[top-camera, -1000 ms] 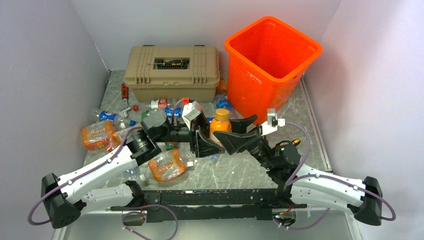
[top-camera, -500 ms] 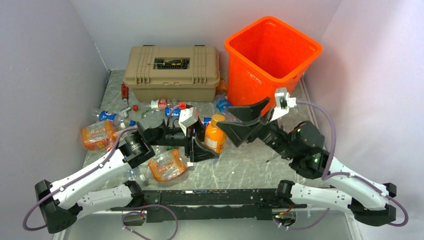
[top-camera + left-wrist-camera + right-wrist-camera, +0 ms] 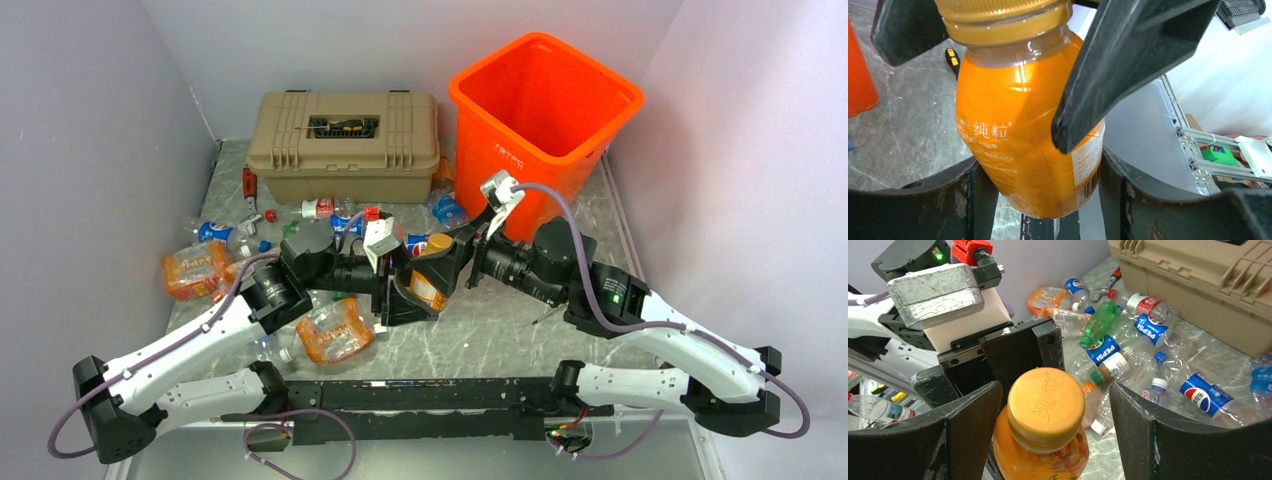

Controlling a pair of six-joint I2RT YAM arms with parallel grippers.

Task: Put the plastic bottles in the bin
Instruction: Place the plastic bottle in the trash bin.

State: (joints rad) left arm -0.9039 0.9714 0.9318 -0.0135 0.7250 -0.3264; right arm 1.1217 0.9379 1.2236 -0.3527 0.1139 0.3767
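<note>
An orange-wrapped plastic bottle (image 3: 432, 283) with a gold cap (image 3: 1045, 407) stands upright in my left gripper (image 3: 412, 292), which is shut on its lower body (image 3: 1018, 135). My right gripper (image 3: 1048, 440) is open and straddles the cap from the side, with a gap on each side. In the left wrist view one of its black fingers (image 3: 1128, 60) crosses in front of the bottle. The orange bin (image 3: 545, 110) stands at the back right. Several crushed bottles, Pepsi ones (image 3: 1103, 350) among them, lie on the table to the left (image 3: 195, 268).
A tan toolbox (image 3: 345, 140) stands at the back, left of the bin, with a tool on its lid. Another orange-wrapped bottle (image 3: 335, 330) lies near the left arm. A yellow-handled screwdriver (image 3: 952, 57) lies on the marbled table. Walls close in on both sides.
My right gripper let go of the bottle, drew back to the right, then swung back to its cap, open. The left gripper kept its hold on the bottle and shifted slightly left.
</note>
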